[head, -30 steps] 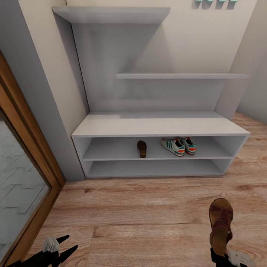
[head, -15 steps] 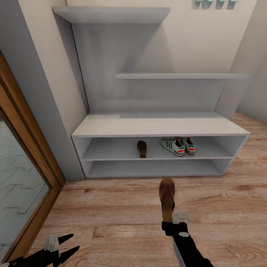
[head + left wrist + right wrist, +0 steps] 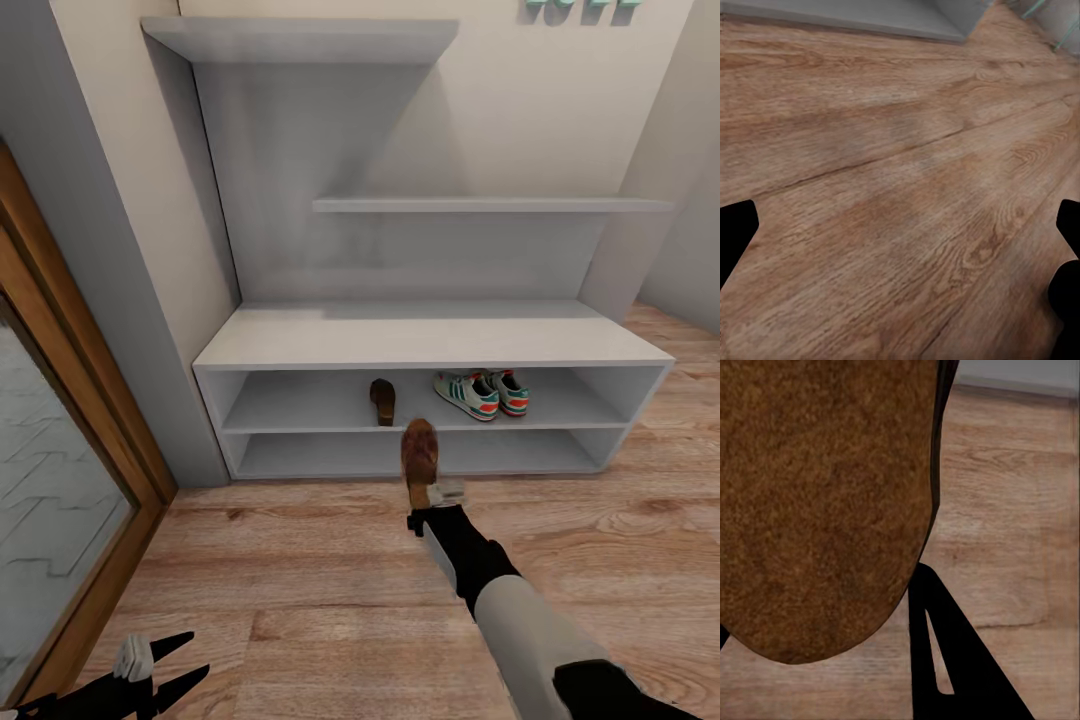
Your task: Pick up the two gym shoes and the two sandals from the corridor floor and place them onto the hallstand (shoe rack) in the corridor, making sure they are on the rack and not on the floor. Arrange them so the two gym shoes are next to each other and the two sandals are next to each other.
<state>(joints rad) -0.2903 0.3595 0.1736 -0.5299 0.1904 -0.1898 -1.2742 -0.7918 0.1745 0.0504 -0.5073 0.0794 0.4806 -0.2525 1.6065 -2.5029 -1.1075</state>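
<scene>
On the wood-plank corridor floor [image 3: 300, 590] I face the grey hallstand [image 3: 420, 345]. Its upper shelf row holds one sandal [image 3: 382, 401] with the two gym shoes [image 3: 482, 393] at its 3 o'clock. My right gripper [image 3: 432, 503] clamps the second sandal [image 3: 420, 455] before the rack; my left gripper [image 3: 160, 672] hangs spread, empty.

Wood-framed glass door [image 3: 60, 520] at left, beside cream wall [image 3: 560, 110].

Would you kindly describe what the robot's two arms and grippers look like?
The right arm has a light-grey segment between black sections, ending in a black wrist with a small pale-grey block at the right gripper. The left gripper is black with pointed, tapering fingers and a similar pale-grey block. No cables or markings are visible.
</scene>
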